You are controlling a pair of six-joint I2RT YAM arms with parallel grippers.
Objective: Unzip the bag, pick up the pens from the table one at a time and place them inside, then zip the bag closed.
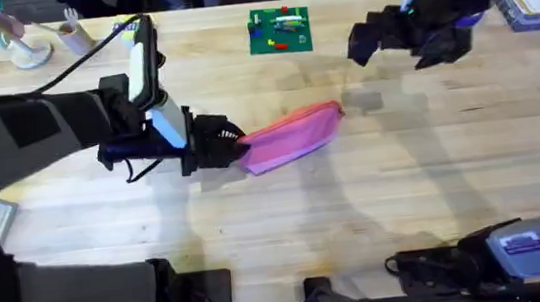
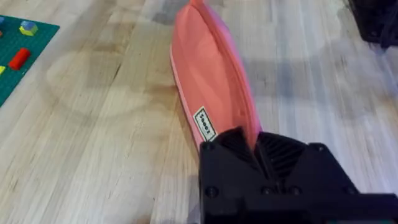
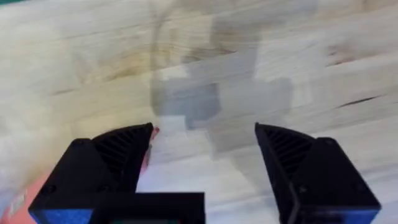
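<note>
The pink bag [image 1: 293,133] lies slanted on the table [image 1: 375,190] near the middle. My left gripper [image 1: 232,145] is shut on its left end. In the left wrist view the black fingers [image 2: 249,149] pinch the near end of the bag [image 2: 208,74], beside a small white label [image 2: 204,123]; the zipper runs along the bag's top edge. My right gripper [image 1: 369,40] hangs above the table, right of and beyond the bag's far end. In its own view it is open [image 3: 202,162], nothing between the fingers, with a bit of pink bag [image 3: 18,193] below. The pens are out of view.
A green baseplate [image 1: 279,29] with small coloured bricks lies at the back centre, also in the left wrist view [image 2: 18,56]. Cups and a holder [image 1: 27,41] stand at the back left. A flat blue-edged pack [image 1: 531,3] sits at the back right.
</note>
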